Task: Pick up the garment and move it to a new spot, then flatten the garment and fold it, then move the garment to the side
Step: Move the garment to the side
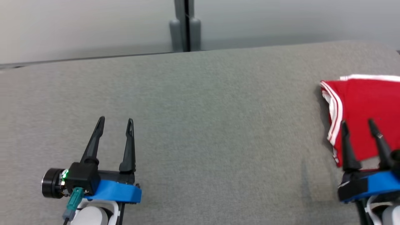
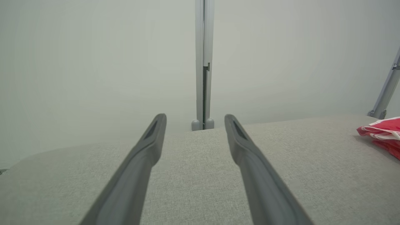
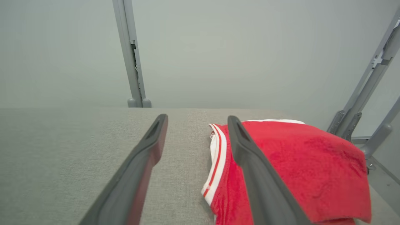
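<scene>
The garment (image 1: 364, 109) is red with white striped trim and lies folded at the right side of the grey table (image 1: 200, 125). My right gripper (image 1: 357, 125) hovers open just over the garment's near left edge, holding nothing. In the right wrist view the garment (image 3: 297, 165) lies under and to the right of the open right gripper (image 3: 197, 120). My left gripper (image 1: 115, 122) stands open over bare table at the lower left, far from the cloth. In the left wrist view the left gripper (image 2: 195, 118) is empty and the garment (image 2: 382, 132) shows at the far right.
A grey post (image 1: 185, 28) stands behind the table's far edge against a pale wall. Slanted metal struts (image 3: 362, 100) rise beyond the table's right end. The table's far edge (image 1: 93, 57) runs across the top of the head view.
</scene>
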You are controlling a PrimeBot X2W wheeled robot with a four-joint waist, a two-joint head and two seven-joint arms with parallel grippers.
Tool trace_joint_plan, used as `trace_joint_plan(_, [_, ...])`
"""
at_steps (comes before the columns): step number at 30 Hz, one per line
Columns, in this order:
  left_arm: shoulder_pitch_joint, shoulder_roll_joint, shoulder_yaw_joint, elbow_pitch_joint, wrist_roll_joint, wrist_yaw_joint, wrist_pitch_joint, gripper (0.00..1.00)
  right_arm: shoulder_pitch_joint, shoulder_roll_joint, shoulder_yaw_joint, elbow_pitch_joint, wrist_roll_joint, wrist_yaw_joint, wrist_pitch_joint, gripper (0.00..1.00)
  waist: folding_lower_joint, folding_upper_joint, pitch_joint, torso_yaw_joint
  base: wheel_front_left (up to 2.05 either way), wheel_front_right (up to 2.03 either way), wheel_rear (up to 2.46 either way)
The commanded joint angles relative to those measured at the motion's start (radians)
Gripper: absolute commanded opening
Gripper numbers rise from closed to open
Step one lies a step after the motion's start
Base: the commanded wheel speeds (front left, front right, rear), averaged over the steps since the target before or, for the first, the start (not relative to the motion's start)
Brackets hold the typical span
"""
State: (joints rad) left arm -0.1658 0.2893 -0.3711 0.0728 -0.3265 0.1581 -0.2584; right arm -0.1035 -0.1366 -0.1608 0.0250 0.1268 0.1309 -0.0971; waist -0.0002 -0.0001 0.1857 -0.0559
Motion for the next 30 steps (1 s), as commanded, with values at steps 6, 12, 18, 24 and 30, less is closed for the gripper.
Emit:
trace_joint_plan(6, [0.042,-0.008,0.061,-0.010,-0.002,0.002,-0.006,1.00,0.076,0.049,0.061,-0.035,0.032,0.000,0.006,1.00,0.0002,0.0001,-0.058,0.070,0.00,0.00,0.00])
trace_joint_plan(12, [0.101,-0.015,0.124,0.013,-0.002,-0.040,-0.007,1.00,0.119,0.062,0.070,-0.058,0.036,0.000,0.027,1.00,0.0002,0.0001,-0.101,0.106,0.00,0.00,0.00])
trace_joint_plan(18, [0.163,-0.019,0.136,0.065,0.002,-0.080,-0.007,1.00,0.184,0.070,0.071,-0.087,0.032,0.000,0.052,1.00,0.0002,0.0001,-0.151,0.103,0.00,0.00,0.00])
trace_joint_plan(24, [0.204,-0.021,0.125,0.104,-0.001,-0.107,-0.007,1.00,0.246,0.078,0.066,-0.106,0.035,0.000,0.064,1.00,0.0002,0.0001,-0.194,0.091,0.00,0.00,0.00])
trace_joint_plan(30, [0.228,-0.018,0.127,0.130,0.005,-0.116,-0.007,1.00,0.284,0.084,0.062,-0.122,0.038,0.000,0.069,1.00,0.0002,0.0001,-0.215,0.079,0.00,0.00,0.00])
